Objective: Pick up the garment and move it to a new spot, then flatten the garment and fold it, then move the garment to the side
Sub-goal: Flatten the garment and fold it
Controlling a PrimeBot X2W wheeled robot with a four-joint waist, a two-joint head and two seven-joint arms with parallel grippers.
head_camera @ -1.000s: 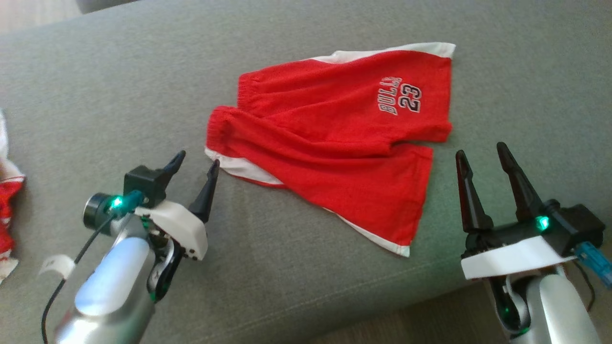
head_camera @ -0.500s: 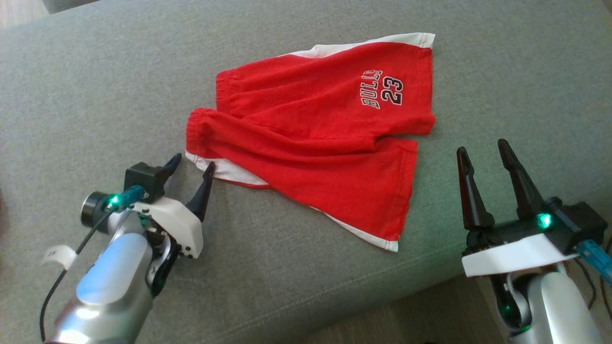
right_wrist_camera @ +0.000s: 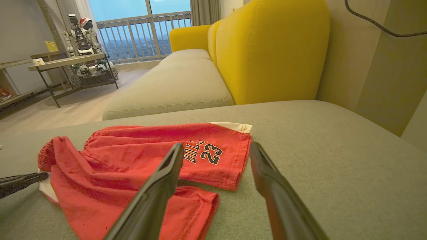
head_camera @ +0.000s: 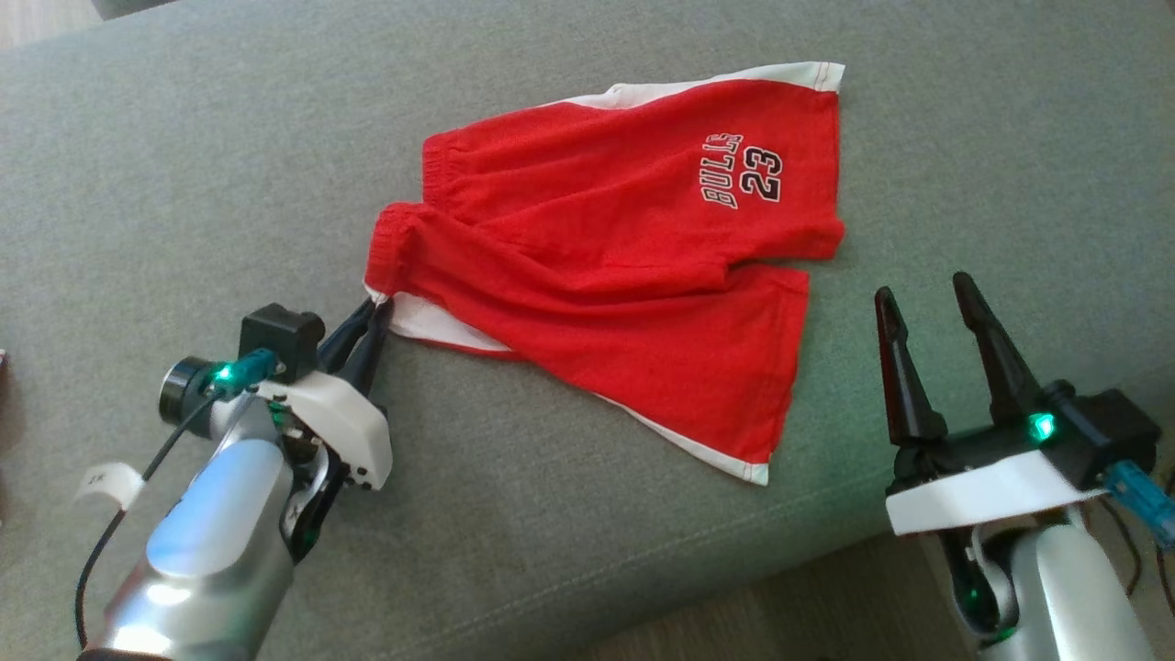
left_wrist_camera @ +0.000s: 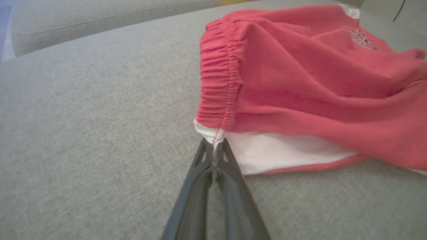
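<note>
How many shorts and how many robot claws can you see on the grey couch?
Red shorts: 1
Grippers: 2 (left gripper shut on the shorts' white corner; right gripper open, holding nothing)
Total: 3

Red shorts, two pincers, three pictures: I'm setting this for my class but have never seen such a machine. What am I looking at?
It is a robot with two arms, each ending in a two-fingered gripper. One picture comes from a camera on its head, the other two from cameras on its wrists, looking along the fingers. Red shorts lie on a grey sofa cushion. The left gripper is shut on their white waistband corner; the right gripper is open, holding nothing.
</note>
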